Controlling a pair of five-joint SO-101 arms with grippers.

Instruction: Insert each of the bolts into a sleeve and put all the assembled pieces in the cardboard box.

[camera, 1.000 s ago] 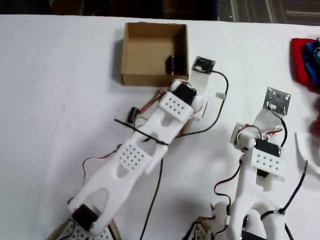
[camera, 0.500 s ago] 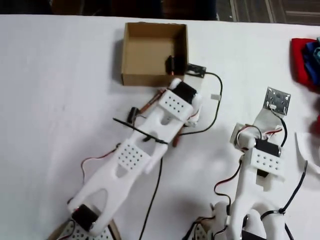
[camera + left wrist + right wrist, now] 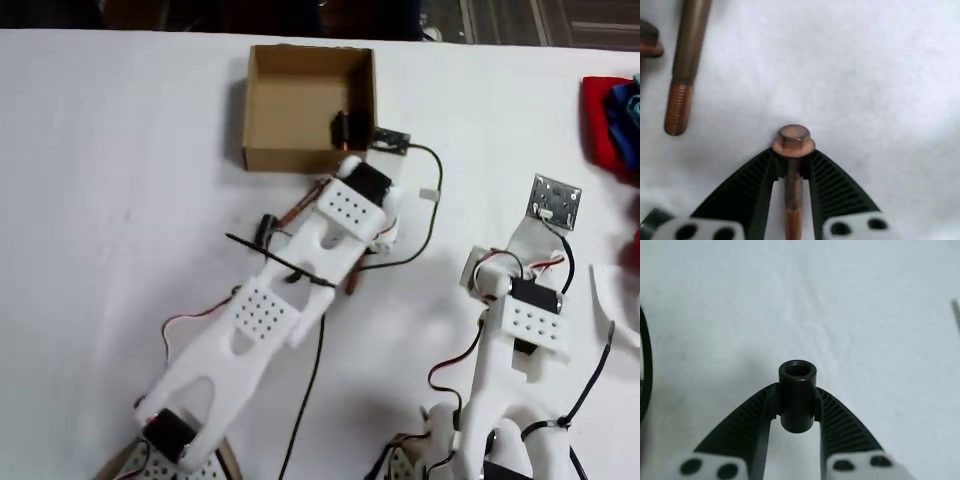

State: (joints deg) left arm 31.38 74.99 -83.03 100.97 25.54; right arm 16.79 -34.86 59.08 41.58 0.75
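My left gripper (image 3: 793,161) is shut on a copper bolt (image 3: 793,141), whose hex head juts past the fingertips just above the white table. A second bolt (image 3: 686,70) lies beside it, and another bolt head (image 3: 647,42) shows at the edge. My right gripper (image 3: 797,407) is shut on a black sleeve (image 3: 797,376), held upright with its bore open. In the high view the left arm (image 3: 345,215) ends just below the cardboard box (image 3: 270,100), which holds one dark piece (image 3: 341,128). A loose black sleeve (image 3: 265,228) lies left of that arm. The right arm (image 3: 525,320) stands at the lower right.
Black cables (image 3: 425,220) loop between the two arms. Red and blue cloth (image 3: 610,115) lies at the right edge, with white parts (image 3: 612,310) below it. The upper-left part of the table is bare white.
The left arm's wrist has swung a little left and toward the box's corner, mostly in the first half second. The right arm has stayed still.
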